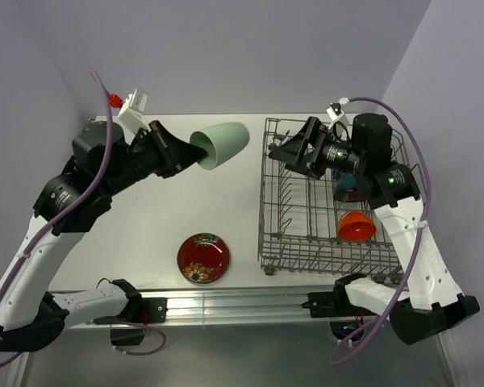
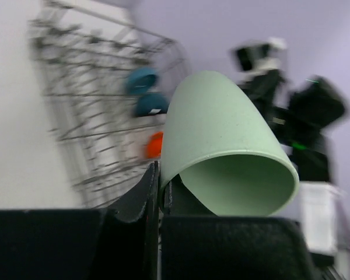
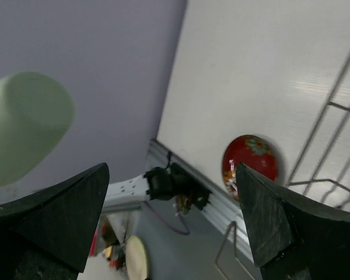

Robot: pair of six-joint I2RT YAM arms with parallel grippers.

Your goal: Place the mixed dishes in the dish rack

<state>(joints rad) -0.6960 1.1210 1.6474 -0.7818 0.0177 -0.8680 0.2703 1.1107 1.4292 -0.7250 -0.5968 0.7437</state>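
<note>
My left gripper (image 1: 198, 151) is shut on the rim of the pale green cup (image 1: 222, 147), holding it on its side above the table's back middle. In the left wrist view the fingers (image 2: 153, 181) pinch the cup (image 2: 221, 146) wall, one outside and one inside. My right gripper (image 1: 289, 143) hangs open and empty over the far left corner of the dish rack (image 1: 306, 242). A blue bowl (image 1: 347, 187) and an orange-red bowl (image 1: 356, 226) sit in the rack's right side. The red patterned plate (image 1: 203, 258) lies flat on the table near the front edge.
The right wrist view looks past the open right gripper (image 3: 172, 175) to the cup (image 3: 23, 125), the plate (image 3: 249, 160) and some rack wires (image 3: 338, 128). Walls close in at the back and both sides. The rack (image 2: 99, 111) fills the table's right half.
</note>
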